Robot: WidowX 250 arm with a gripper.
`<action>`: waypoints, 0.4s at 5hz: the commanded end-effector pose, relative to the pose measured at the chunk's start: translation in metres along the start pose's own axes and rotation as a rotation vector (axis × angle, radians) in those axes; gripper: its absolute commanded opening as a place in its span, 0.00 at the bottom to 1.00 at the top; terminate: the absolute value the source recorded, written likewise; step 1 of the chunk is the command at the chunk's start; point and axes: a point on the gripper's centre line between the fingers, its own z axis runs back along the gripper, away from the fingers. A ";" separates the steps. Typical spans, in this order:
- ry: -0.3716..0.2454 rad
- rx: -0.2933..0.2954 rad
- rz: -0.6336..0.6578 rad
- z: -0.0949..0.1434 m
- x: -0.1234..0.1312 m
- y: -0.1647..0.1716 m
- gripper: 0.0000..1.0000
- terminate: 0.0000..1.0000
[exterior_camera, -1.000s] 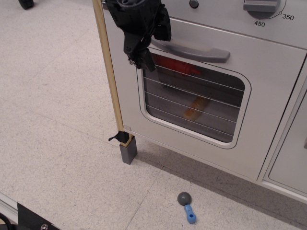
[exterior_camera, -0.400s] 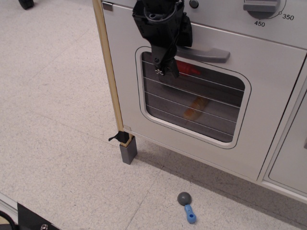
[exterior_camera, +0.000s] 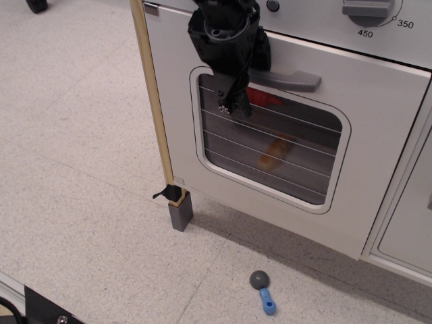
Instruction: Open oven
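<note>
The white oven (exterior_camera: 378, 169) fills the upper right. Its door has a grey bar handle (exterior_camera: 293, 81) and a rounded clear window (exterior_camera: 283, 152) crossed by thin lines. The grey dial panel (exterior_camera: 368, 10) sits above the door. My black gripper (exterior_camera: 233, 101) comes down over the left end of the handle and hides it. Its fingertips (exterior_camera: 229, 104) hang close together in front of the window's top left corner. The door's top edge stands slightly out from the panel. Orange and red things show dimly inside behind the window.
A wooden side post (exterior_camera: 154, 101) ends in a grey foot (exterior_camera: 181, 212) at the oven's left corner. A blue and grey toy utensil (exterior_camera: 263, 291) lies on the speckled floor in front. A white cabinet door (exterior_camera: 412, 229) stands at the right.
My gripper moved right from the door's left edge to the left end of the handle. Since then the handle and the door's top edge have shifted slightly down and outward.
</note>
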 end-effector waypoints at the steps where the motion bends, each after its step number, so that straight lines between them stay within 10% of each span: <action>1: -0.007 -0.021 -0.052 0.023 0.027 0.012 1.00 0.00; 2: 0.009 0.002 -0.068 0.027 0.038 0.018 1.00 0.00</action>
